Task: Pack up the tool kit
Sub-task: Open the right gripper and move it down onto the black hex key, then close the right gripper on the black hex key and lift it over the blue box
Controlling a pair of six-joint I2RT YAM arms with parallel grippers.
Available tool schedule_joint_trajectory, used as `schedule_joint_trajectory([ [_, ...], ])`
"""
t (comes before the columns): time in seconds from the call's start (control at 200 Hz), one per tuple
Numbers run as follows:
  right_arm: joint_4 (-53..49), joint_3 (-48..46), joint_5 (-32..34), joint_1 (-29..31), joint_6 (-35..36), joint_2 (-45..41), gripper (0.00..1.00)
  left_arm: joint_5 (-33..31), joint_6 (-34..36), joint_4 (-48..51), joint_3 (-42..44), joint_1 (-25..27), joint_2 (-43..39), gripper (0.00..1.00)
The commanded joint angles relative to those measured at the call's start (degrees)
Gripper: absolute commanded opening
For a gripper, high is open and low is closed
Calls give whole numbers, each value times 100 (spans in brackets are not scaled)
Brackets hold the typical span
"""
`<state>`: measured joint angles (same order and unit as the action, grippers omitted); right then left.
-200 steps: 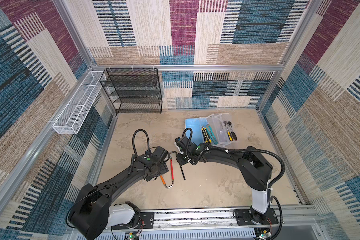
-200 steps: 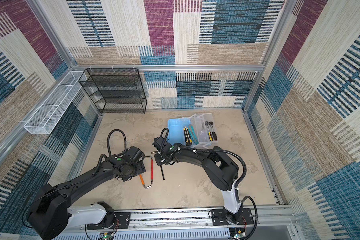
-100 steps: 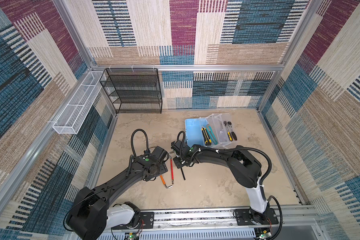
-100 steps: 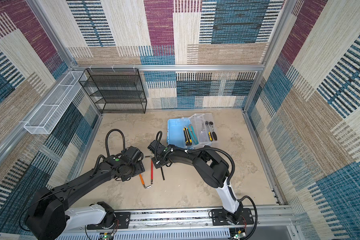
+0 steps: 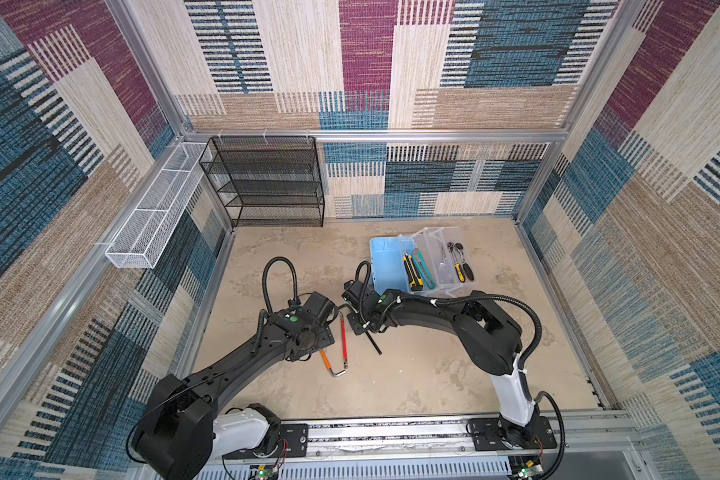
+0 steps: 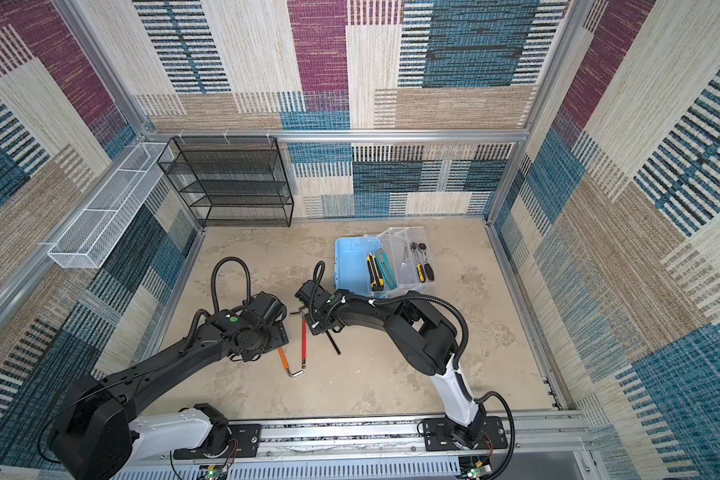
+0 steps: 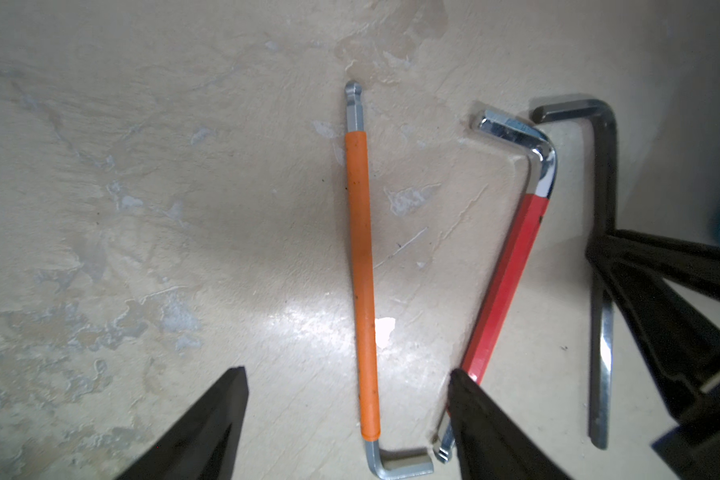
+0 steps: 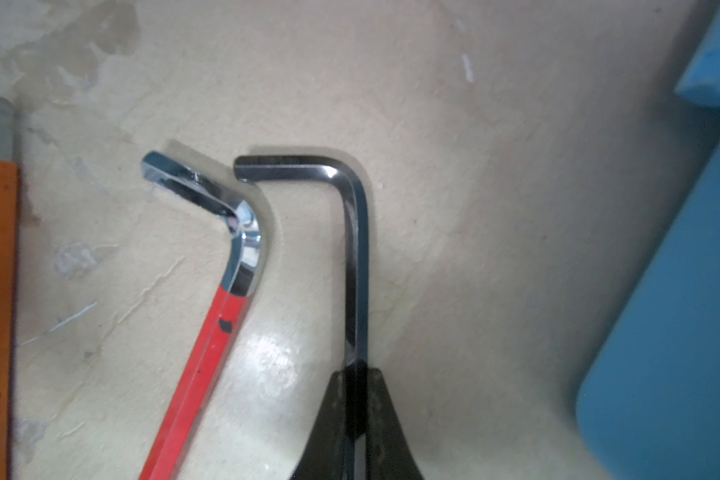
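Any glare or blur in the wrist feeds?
Left wrist view: glare spot on floor beside the orange-sleeved hex key. Right wrist view: sheen between the red-sleeved hex key and black metal hex key; light blue plastic toolbox blurred.

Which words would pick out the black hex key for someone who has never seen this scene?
Find the light blue toolbox; three hex keys lie beside it. The black key is nearest the box and bare, while the red key and the orange key wear coloured sleeves.
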<state>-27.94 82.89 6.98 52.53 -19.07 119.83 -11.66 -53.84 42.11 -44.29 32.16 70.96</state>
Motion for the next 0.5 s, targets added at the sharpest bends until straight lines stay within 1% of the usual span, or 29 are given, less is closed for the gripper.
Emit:
schedule_joint_trajectory([
  [0.0,-649,-17,-149,-50,-109,102,6,-114,92,82,-35,-8,-13,79],
  [0.15,-475,-21,-410,-135,-192,-10,4,-121,101,89,-59,-8,-17,79],
  [0.336,-431,92,-496,-233,-266,-134,0,-71,110,86,-91,-9,49,79],
  [0.496,-440,233,-636,-287,-418,-243,0,-49,111,79,-141,-3,95,78],
])
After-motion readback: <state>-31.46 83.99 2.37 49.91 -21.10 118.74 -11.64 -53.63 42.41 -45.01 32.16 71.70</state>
